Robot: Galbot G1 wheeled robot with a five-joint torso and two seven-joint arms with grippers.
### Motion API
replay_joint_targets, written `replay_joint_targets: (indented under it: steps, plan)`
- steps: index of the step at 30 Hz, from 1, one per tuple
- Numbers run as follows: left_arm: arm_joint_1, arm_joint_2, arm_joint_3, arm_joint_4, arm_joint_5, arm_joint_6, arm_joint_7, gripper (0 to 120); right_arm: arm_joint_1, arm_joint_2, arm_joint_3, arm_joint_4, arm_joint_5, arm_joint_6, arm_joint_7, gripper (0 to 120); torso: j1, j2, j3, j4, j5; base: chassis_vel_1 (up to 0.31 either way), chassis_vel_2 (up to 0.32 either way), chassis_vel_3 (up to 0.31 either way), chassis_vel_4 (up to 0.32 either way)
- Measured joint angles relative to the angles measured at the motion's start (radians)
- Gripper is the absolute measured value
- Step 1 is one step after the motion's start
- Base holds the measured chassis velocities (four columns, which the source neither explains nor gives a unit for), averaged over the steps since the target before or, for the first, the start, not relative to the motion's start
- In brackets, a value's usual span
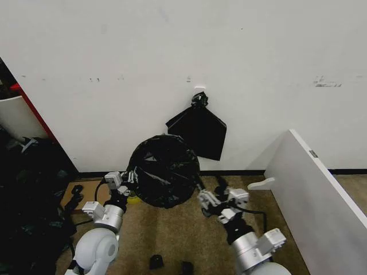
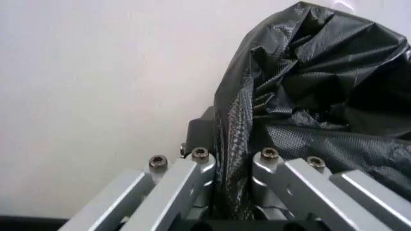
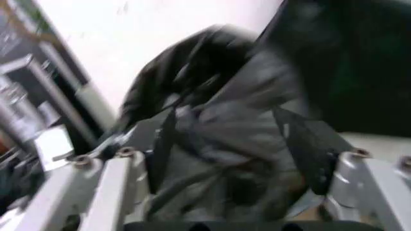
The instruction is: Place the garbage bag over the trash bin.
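The garbage bag (image 1: pixel 163 170) is a crinkly black sheet spread into a round shape low against the white wall. The trash bin is almost wholly hidden behind it; a pale yellow-green bit (image 1: pixel 133 199) peeks out under the bag's left edge. My left gripper (image 1: pixel 131 176) is at the bag's left rim, and in the left wrist view it (image 2: pixel 224 144) is shut on a fold of the bag (image 2: pixel 308 86). My right gripper (image 1: pixel 200 192) is at the bag's lower right rim. In the blurred right wrist view it (image 3: pixel 231 139) stands open, with bag plastic (image 3: pixel 224 120) bunched between its spread fingers.
A flat black bundle (image 1: pixel 198 132), knotted at its top, hangs on the wall behind the bag. A large white slanted panel (image 1: pixel 318 195) stands at the right. Dark clutter (image 1: pixel 28 195) fills the left side. Small black scraps (image 1: pixel 156 262) lie on the brown floor in front.
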Motion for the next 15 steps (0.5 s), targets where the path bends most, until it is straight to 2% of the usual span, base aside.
replay_joint_targets:
  steps: [2,8,10,15]
  plan:
    - [0.003,-0.002,0.005,0.013,0.022,-0.021,0.009,4,0.021,0.006,-0.022,0.001,0.013,-0.035,0.008,51,0.0,0.0,0.0,0.0,0.0001,0.0,0.0,0.0,0.0]
    - [0.013,-0.01,0.046,0.09,0.107,-0.107,0.061,4,0.135,0.053,-0.123,-0.072,0.025,-0.172,0.065,23,0.0,0.0,0.0,0.0,0.0,0.0,0.0,0.0,0.0]
    - [0.013,-0.011,0.049,0.095,0.111,-0.111,0.063,4,0.141,0.057,-0.127,-0.078,0.025,-0.181,0.072,22,0.0,0.0,0.0,0.0001,0.0001,0.0,0.0,0.0,0.0]
    - [-0.003,-0.013,0.077,0.13,0.13,-0.134,0.08,4,0.224,0.088,-0.174,-0.184,-0.03,-0.276,0.15,0,0.0,0.0,0.0,0.0001,0.0002,0.0,0.0,0.0,0.0]
